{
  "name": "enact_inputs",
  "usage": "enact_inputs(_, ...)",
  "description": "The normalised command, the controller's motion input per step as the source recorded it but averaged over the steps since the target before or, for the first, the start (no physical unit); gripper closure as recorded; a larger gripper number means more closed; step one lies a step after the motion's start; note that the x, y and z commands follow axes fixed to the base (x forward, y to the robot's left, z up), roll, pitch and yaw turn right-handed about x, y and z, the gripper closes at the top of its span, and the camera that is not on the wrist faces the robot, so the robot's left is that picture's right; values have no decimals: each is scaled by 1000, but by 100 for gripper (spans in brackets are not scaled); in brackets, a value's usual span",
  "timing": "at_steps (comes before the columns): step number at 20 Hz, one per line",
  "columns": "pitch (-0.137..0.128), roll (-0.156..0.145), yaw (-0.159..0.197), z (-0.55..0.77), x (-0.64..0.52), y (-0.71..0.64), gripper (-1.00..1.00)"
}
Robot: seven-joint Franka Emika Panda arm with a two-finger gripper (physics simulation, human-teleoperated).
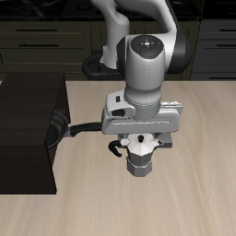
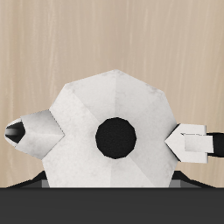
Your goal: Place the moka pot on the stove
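Observation:
The silver faceted moka pot (image 1: 140,166) stands upright on the wooden table, directly under my gripper (image 1: 139,150). In the wrist view I look straight down on its lid (image 2: 87,109) with the black knob (image 2: 115,138) in the middle. My gripper (image 2: 109,137) straddles the pot's top, with one fingertip (image 2: 185,143) against one side and the other (image 2: 35,133) against the opposite side. I cannot tell whether the pot is off the table. No grey hotplate with a coil shows; the stove is hidden or out of view.
A large dark flat block (image 1: 28,138) stands beside the pot. A black bar (image 1: 85,129) like a pan handle reaches from the block toward my gripper. A dark band (image 2: 112,208) edges the wrist view. Dark cabinets (image 1: 37,37) stand behind the table.

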Motion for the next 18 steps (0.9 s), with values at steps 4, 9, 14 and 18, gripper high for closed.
enact_inputs(4, -20, 11, 26, 227, -323, 47, 100)
enact_inputs(9, -23, 12, -12, 219, -340, -25, 100)
enact_inputs(14, -18, 13, 2, 114, -371, 7, 100)
enact_inputs(18, -23, 9, 15, 64, -319, -21, 100)
